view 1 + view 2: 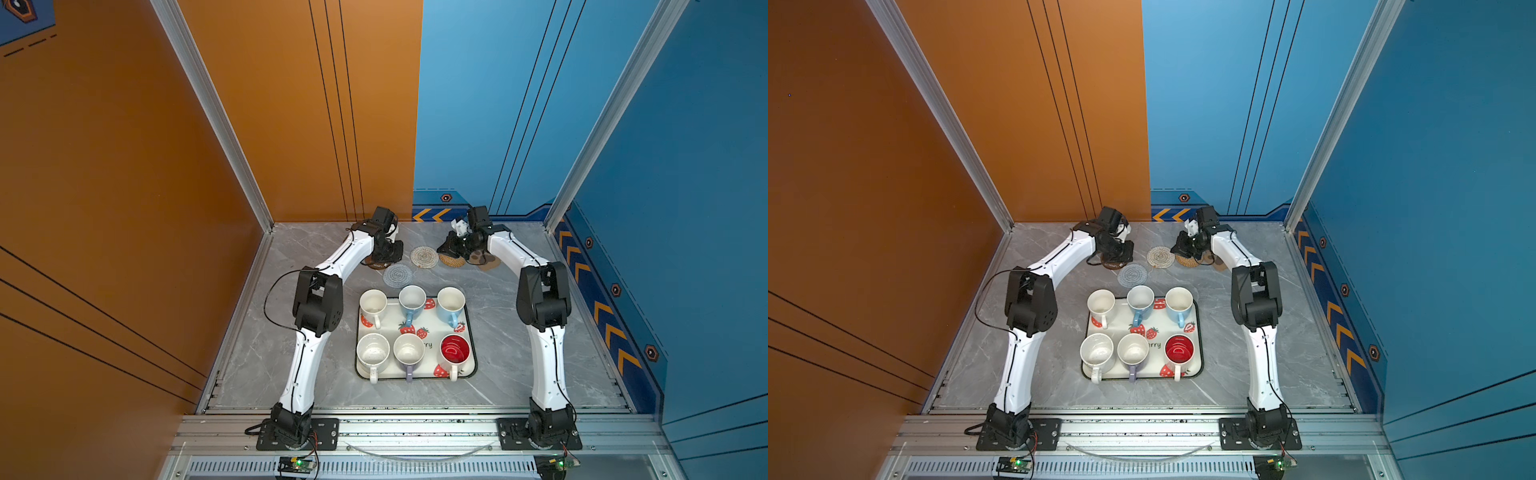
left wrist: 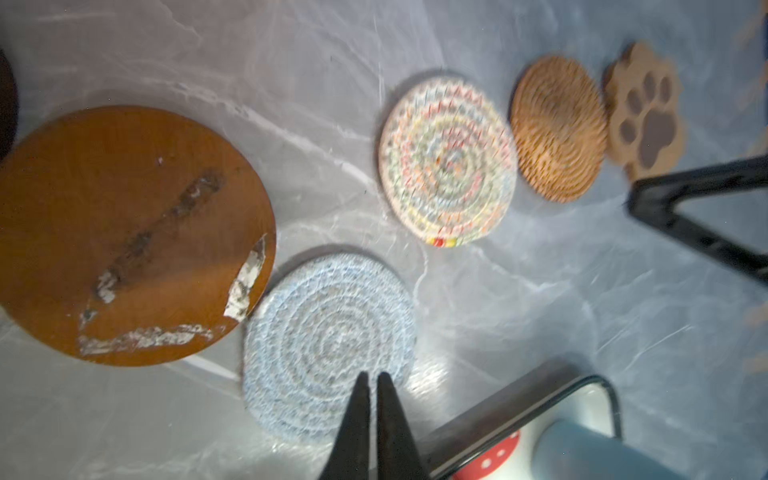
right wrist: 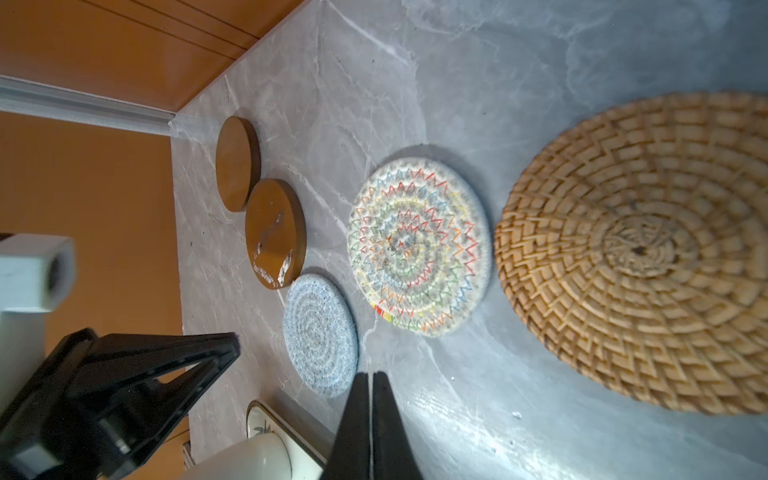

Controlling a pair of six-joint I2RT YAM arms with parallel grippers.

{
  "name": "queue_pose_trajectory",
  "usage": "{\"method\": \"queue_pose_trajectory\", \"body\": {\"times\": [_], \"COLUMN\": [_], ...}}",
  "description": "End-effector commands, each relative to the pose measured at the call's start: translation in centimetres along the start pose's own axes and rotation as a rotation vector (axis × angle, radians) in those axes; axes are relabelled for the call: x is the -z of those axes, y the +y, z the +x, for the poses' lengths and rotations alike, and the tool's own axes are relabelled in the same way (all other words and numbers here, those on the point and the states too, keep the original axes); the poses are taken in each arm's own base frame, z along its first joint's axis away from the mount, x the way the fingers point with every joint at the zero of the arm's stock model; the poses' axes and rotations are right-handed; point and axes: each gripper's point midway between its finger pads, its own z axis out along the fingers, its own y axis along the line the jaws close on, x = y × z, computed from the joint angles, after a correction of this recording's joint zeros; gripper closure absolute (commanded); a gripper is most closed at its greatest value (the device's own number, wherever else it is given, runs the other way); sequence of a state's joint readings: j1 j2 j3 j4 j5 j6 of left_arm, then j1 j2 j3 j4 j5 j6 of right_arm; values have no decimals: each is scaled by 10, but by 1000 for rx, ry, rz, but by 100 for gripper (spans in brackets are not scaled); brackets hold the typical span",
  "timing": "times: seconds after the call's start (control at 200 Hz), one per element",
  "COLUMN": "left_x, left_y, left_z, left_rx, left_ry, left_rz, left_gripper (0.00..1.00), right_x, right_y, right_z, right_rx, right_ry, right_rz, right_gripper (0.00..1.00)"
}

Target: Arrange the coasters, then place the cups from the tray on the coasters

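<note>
Left gripper point(image 2: 373, 377), right gripper point(image 3: 370, 377): both pinched together, empty, low over coasters point(image 1: 424, 257) at table's point(image 1: 507, 365) far edge. Six cups point(image 1: 373, 302) upright on tray point(image 1: 426, 371), mid-table.

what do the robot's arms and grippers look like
The left arm and right arm are white curved links with black joints on black base plates; a black cable loops by the left elbow. The left gripper and right gripper have slim tapering black fingers.

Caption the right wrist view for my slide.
Shut right gripper faces rattan coaster, cream woven coaster, grey woven coaster, scuffed brown disc, clean brown disc on marble table.
</note>
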State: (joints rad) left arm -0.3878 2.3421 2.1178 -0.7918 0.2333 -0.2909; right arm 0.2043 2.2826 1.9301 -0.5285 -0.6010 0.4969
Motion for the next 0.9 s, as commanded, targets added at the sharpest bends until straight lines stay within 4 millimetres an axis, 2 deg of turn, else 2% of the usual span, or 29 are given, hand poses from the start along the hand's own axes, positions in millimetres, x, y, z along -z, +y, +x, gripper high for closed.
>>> {"method": "queue_pose_trajectory", "body": {"times": [0.0, 0.115, 0.27, 0.446, 0.471, 0.631, 0.891], "left_x": [-18, -36, -50, -60, -61, -70, -77], "left_y": [18, 22, 24, 30, 31, 40, 54], "left_z": [27, 35, 36, 37, 37, 38, 25], "left_rx": [-36, -23, -7, 9, 14, 47, 113], "left_ry": [110, 146, 160, 168, 169, 179, 149], "left_rz": [-71, -66, -59, -68, -70, -70, -84], "left_gripper": [99, 100, 100, 100, 100, 100, 100], "right_x": [9, 14, 21, 25, 21, 22, 25], "right_y": [-2, 0, 5, 7, 0, -2, -4], "right_z": [12, 15, 18, 19, 27, 30, 35], "right_rx": [19, 30, 42, 43, 30, 24, 20], "right_ry": [17, 11, -4, -9, 10, 11, -3], "right_rz": [46, 48, 48, 48, 59, 62, 59], "right_gripper": [100, 100, 100, 100, 100, 100, 100]}}
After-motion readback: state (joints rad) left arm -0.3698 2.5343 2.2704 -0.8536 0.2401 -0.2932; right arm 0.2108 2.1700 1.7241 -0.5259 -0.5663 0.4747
